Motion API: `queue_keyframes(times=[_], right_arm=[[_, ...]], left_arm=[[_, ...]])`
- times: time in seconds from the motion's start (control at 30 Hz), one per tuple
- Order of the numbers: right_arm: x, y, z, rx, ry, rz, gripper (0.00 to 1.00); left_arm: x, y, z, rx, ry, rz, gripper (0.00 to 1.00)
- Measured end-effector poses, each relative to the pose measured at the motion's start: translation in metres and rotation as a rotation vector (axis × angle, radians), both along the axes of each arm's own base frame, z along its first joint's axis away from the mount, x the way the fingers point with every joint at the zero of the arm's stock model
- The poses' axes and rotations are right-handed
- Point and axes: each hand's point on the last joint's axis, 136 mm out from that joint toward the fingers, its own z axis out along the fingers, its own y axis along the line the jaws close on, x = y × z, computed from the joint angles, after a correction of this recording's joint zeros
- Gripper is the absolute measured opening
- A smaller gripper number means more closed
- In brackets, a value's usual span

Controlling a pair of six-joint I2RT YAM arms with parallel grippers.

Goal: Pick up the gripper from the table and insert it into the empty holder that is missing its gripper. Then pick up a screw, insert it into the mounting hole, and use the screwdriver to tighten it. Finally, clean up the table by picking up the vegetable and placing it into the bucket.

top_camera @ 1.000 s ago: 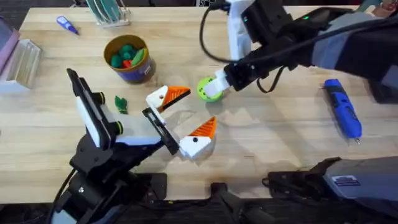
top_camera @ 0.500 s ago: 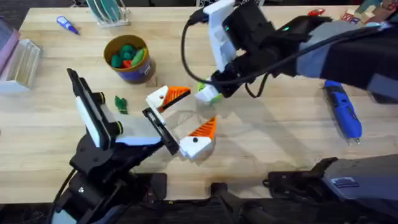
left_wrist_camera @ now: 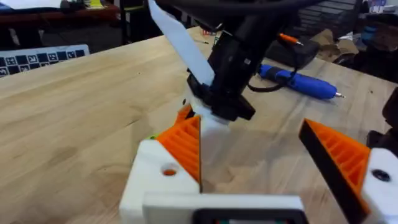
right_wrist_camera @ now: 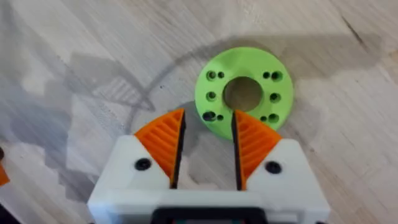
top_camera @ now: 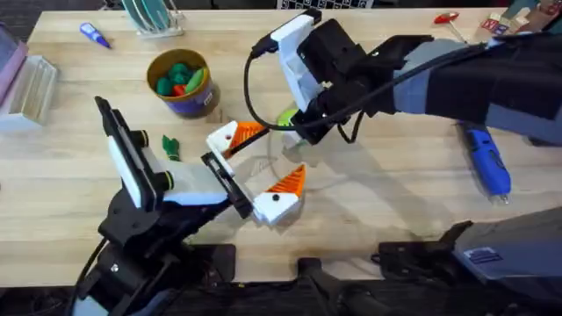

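1. Presently the lime-green round disc with holes lies flat on the wooden counter, just beyond the tips of the right pincer.
2. That right pincer hangs above the counter with its orange ribbed pads narrowly apart and nothing between them.
3. Seen from overhead, the right arm reaches across the middle, its pincer over the disc.
4. The left pincer stands wide and empty, one orange-tipped finger near the disc.
5. Farther left, the small green vegetable rests on the counter, near the yellow-rimmed bucket that holds toy pieces.
6. At the right side lies the blue electric screwdriver.
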Motion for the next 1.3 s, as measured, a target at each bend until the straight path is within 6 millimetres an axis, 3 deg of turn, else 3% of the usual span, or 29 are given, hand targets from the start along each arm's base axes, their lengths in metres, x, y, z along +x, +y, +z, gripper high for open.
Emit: queue_keyframes(times=[0.4,0.63,1.03,1.3], right_arm=[[-0.005,0.004,-0.012,-0.024,0.018,0.019,0.269],[-0.002,0.001,-0.012,-0.047,-0.001,0.01,0.012],[0.006,-0.005,-0.012,-0.081,-0.035,-0.012,0.007],[0.02,-0.011,0.008,-0.083,-0.042,-0.046,0.007]], left_arm=[[0.0,0.0,0.0,0.0,0.0,0.0,0.985],[0.0,0.0,0.0,0.0,0.0,0.0,0.985],[0.0,0.0,0.0,0.0,0.0,0.0,0.985],[0.0,0.0,0.0,0.0,0.0,0.0,0.985]])
